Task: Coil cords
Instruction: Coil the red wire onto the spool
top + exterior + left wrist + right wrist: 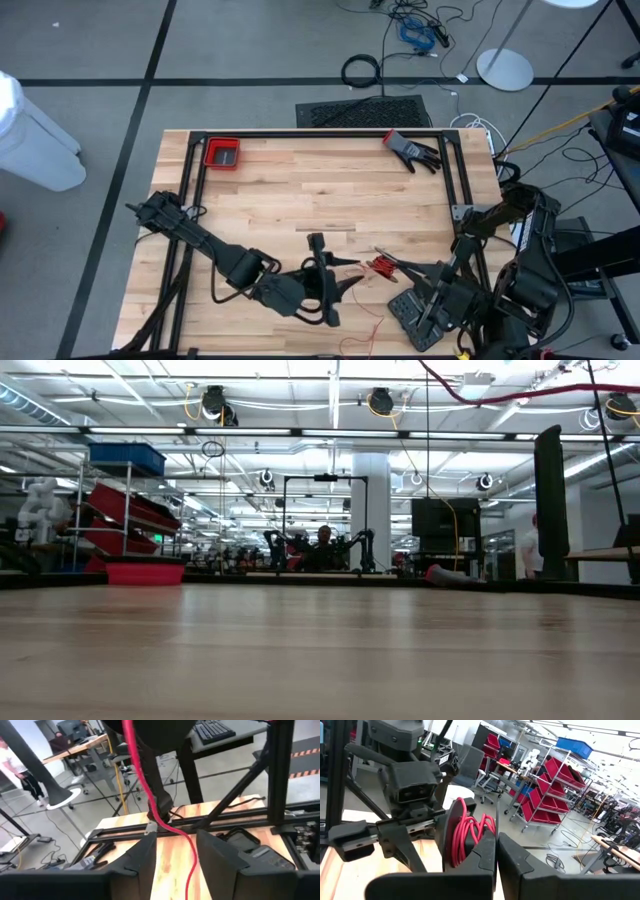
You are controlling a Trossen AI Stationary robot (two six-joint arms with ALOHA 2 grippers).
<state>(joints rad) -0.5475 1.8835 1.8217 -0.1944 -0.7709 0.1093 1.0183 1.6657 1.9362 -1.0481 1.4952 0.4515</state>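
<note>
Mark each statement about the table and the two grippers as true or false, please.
1. The right gripper is shut on the red cord. True.
2. The red bin sits at the table's near right corner. False: it sits at the far left corner.
3. The left gripper has open fingers, and the cord passes between them. True.
4. A glove lies in the bin. False: it lies on the table, near the far right corner.

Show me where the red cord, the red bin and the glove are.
red cord (470,837), right wrist view, on the coiled loops.
red bin (222,153), high view, on its rim.
glove (410,150), high view, on its palm.
</note>
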